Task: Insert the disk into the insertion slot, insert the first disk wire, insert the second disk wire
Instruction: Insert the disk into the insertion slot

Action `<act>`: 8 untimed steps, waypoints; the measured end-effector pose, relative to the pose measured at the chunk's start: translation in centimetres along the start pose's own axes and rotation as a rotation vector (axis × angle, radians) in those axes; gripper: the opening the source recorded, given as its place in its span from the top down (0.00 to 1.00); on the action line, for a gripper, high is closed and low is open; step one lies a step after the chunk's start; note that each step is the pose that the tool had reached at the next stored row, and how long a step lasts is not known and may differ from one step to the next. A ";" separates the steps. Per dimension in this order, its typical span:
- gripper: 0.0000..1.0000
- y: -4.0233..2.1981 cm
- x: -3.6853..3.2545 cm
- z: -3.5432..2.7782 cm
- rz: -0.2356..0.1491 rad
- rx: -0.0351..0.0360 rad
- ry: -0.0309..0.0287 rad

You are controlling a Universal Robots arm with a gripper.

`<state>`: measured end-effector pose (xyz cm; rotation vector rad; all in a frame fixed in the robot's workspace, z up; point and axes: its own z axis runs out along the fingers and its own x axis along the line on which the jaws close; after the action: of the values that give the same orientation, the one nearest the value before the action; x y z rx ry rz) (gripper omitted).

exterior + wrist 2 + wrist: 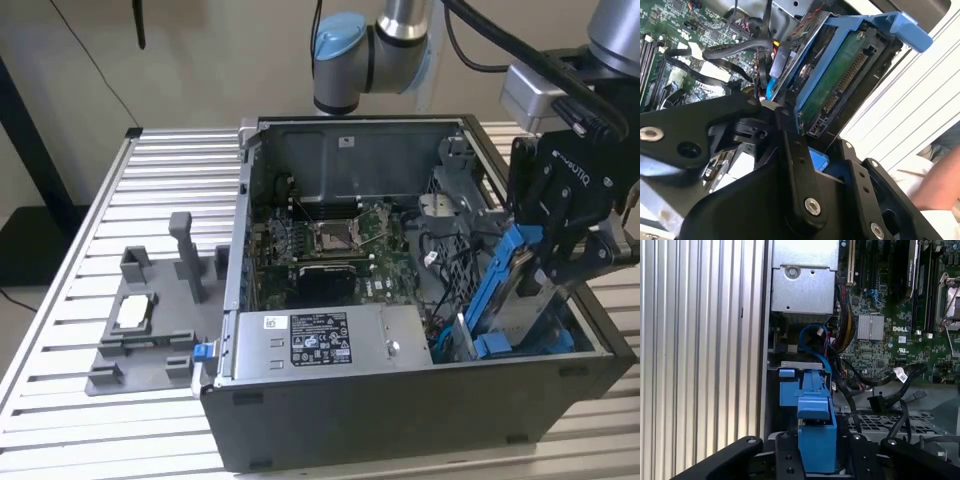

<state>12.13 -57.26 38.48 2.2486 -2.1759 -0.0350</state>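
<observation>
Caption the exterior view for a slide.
End effector holds the disk, tilted, inside the open computer case.

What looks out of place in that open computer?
The disk, in its blue carrier, stands tilted in the gripper rather than lying seated in its bay. Loose black cables lie unplugged beside it.

disk [500, 290] in case [400, 400] toward exterior view's right; case on table [180, 170]

Soft, even light; glare bleaches the table [912, 95] slats.
</observation>
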 end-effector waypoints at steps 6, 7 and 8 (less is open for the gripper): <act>0.68 0.04 -0.17 0.15 0.000 0.0000 0.0024; 0.68 0.06 -0.27 0.34 0.000 -0.0002 0.0004; 0.68 0.05 -0.30 0.44 0.000 0.0000 -0.0004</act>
<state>12.05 -56.96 38.04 2.2486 -2.1763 -0.0354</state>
